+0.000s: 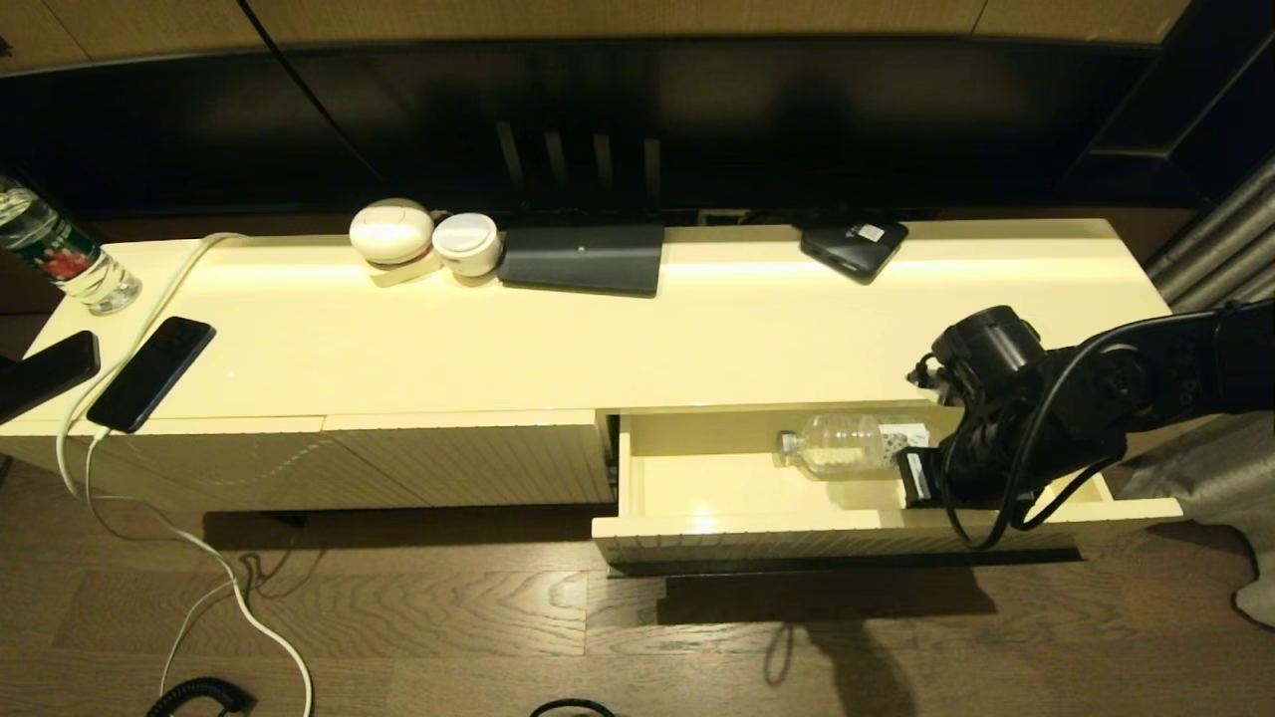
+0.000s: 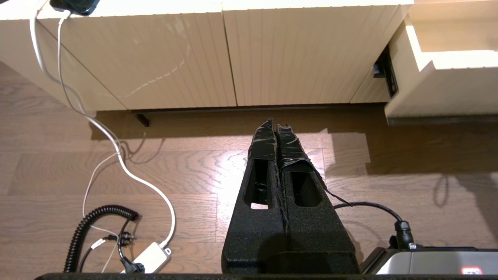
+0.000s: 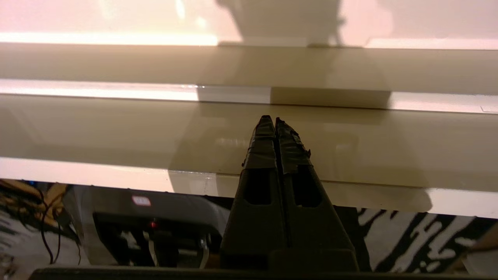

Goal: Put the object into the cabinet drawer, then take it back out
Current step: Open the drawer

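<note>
The cabinet drawer (image 1: 757, 543) stands pulled out at the right of the cabinet; its side also shows in the left wrist view (image 2: 447, 89). The object, a small clear bottle (image 1: 837, 445) with a pale cap, lies on its side inside the drawer near the back, cap pointing left. My right gripper (image 1: 918, 486) reaches down into the drawer just right of the bottle, apart from it. It is shut and holds nothing (image 3: 274, 118), its tips over the glossy cream interior. The bottle is out of the right wrist view. My left gripper (image 2: 277, 123) is shut and empty, parked low over the wooden floor before the ribbed cabinet front.
On the cabinet top stand a labelled bottle (image 1: 60, 254) at the far left, two dark phones (image 1: 149, 373) with a white cable (image 1: 179, 269), two white round items (image 1: 391, 231), a dark flat device (image 1: 583, 259) and a black box (image 1: 854, 246). Cords (image 2: 97, 229) lie on the floor.
</note>
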